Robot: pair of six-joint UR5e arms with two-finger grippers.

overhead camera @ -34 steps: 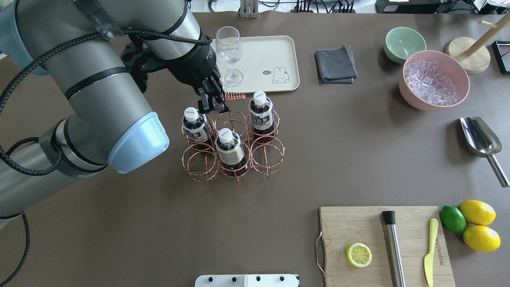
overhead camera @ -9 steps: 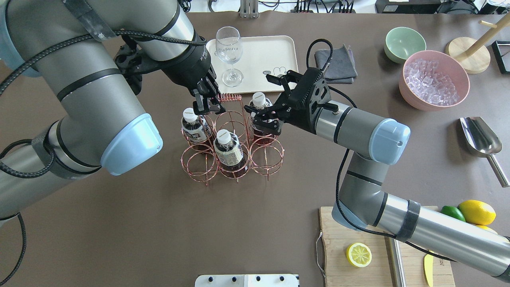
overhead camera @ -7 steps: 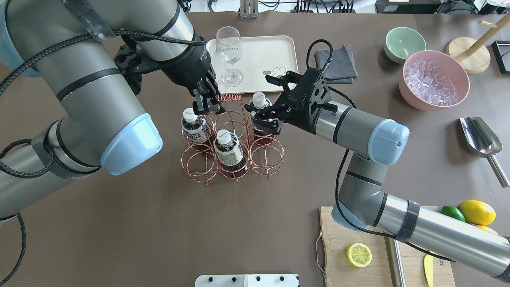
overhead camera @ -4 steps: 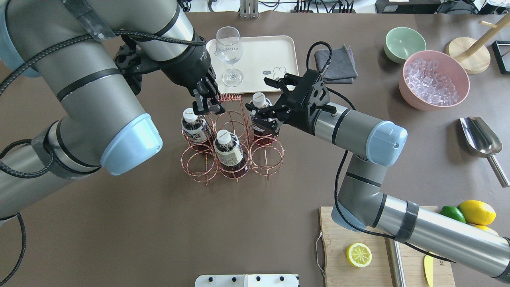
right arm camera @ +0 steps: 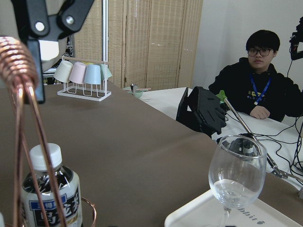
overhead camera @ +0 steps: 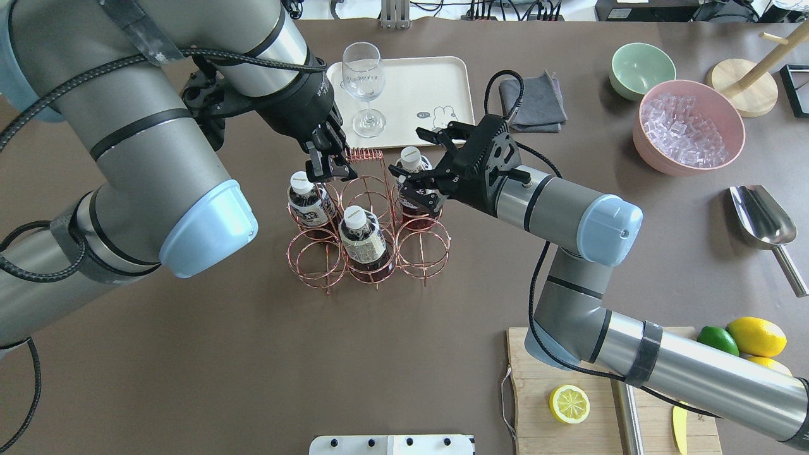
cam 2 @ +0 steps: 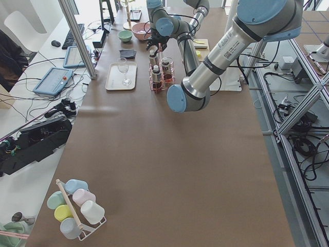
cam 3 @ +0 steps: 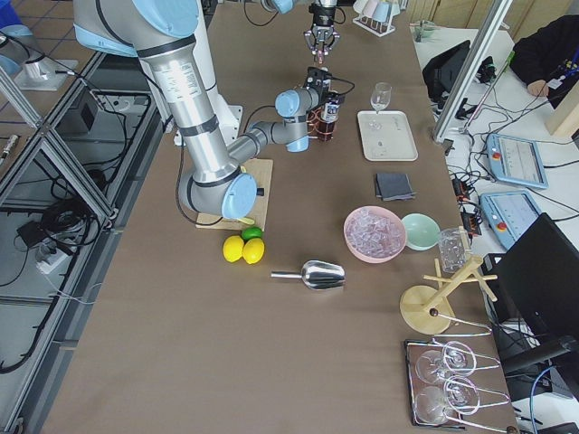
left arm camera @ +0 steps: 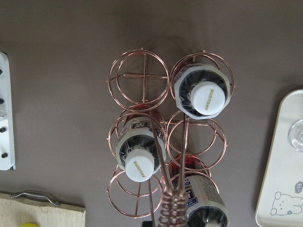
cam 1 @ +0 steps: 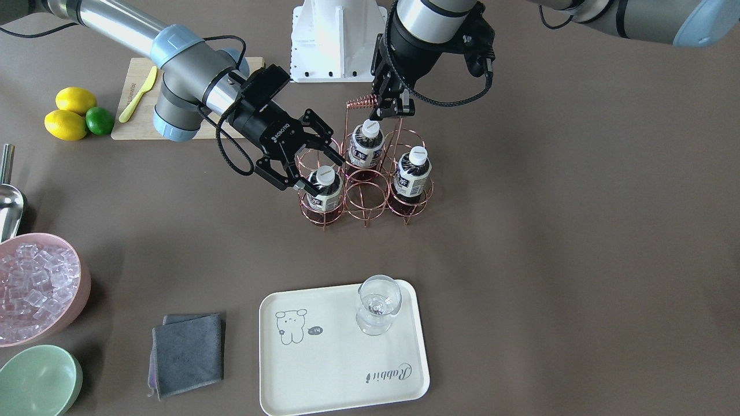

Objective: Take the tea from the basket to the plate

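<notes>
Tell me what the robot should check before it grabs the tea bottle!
1. Right gripper open: ok.
2. Tea sits between its fingers: ok.
3. Left gripper pinches the handle of the basket, steadying it: ok.
4. Plate has bare room beside the wine glass: ok.
5. Fingers clear of the basket's wire rings: cannot tell.

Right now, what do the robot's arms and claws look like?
The left arm and right arm are silver-grey tubes with pale blue joint caps and black bands. A thick braided cable runs along the left one. The left claw and right claw are black, two-fingered; white letters mark the right one.
</notes>
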